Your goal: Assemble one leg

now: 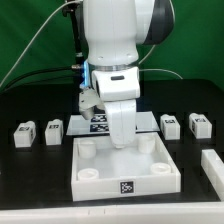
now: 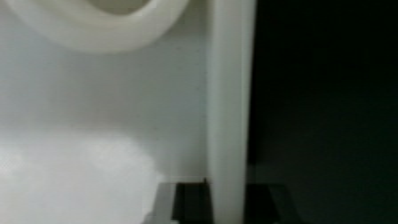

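Several small white tagged legs lie on the black table, all apart from my gripper: two at the exterior view's left and two at its right. The big white panel with round sockets lies at the front centre. My gripper points down at the panel's far edge. In the wrist view my gripper has a dark finger on each side of the panel's bright edge strip, closed against it. A round socket shows beside it.
The marker board lies behind the panel, partly hidden by the arm. A white block sits at the exterior view's right edge. Cables hang behind the arm.
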Controlling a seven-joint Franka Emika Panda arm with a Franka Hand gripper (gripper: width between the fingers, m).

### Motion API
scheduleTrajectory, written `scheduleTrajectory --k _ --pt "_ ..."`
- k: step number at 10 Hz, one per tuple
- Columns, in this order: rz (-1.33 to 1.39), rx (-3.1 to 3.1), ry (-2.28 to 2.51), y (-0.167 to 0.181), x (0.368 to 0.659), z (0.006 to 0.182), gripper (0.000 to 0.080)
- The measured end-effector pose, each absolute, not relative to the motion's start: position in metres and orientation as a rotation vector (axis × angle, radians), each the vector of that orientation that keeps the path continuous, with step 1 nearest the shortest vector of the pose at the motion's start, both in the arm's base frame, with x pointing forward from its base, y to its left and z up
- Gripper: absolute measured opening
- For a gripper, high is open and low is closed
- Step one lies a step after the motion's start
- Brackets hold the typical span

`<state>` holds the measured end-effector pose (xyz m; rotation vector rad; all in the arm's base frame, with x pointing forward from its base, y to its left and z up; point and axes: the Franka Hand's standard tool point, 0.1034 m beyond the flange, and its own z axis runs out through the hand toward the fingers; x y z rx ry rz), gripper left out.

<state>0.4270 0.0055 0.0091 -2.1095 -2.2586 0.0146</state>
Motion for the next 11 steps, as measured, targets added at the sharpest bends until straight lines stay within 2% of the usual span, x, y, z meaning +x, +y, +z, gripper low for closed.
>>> scheduleTrajectory --k 4,7,11 --pt "0.012 -2.116 -2.254 0.008 0.43 0.01 0.0061" --pt "-0.042 -2.169 -2.213 0.039 0.463 0.01 0.0061" --pt "-0.076 -2.153 -2.227 0.06 0.478 0.009 0.0061"
